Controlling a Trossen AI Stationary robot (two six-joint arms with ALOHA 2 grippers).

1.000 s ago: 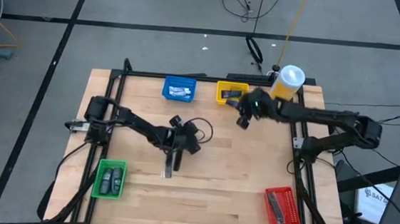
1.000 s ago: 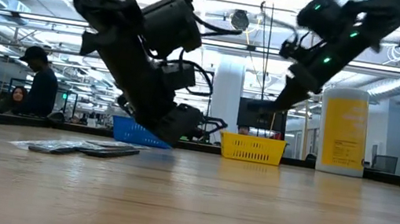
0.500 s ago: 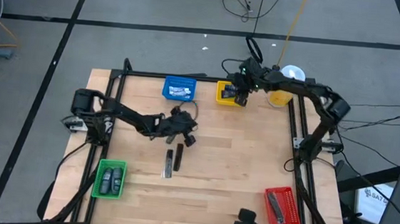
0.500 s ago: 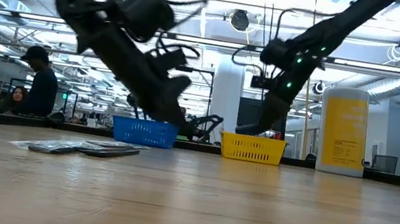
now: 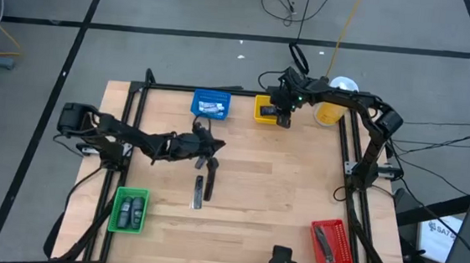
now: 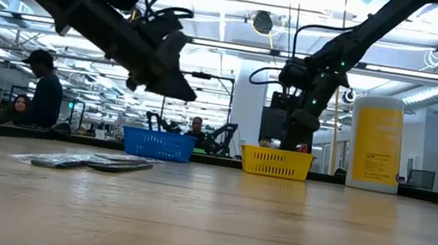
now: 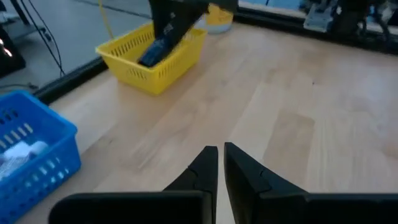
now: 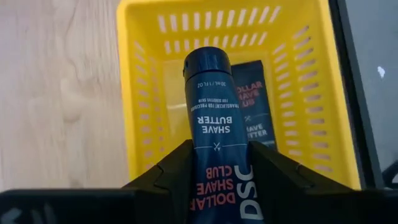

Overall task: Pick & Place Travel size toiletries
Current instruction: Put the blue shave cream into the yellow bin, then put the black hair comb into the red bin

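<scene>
Toiletries are mostly sorted: the right end effector point(image 8: 217, 165) grips a blue tube point(image 8: 214, 134) over the yellow bin point(image 5: 268, 111) at the surface's far edge. Two sachets point(image 5: 202, 189) are left mid-surface; the left end effector point(image 5: 213, 147) hovers clenched, empty.

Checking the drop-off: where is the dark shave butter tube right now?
The shave butter tube is clamped in the right gripper, over the yellow bin at the table's far edge, beside the blue bin; not yet released.
</scene>
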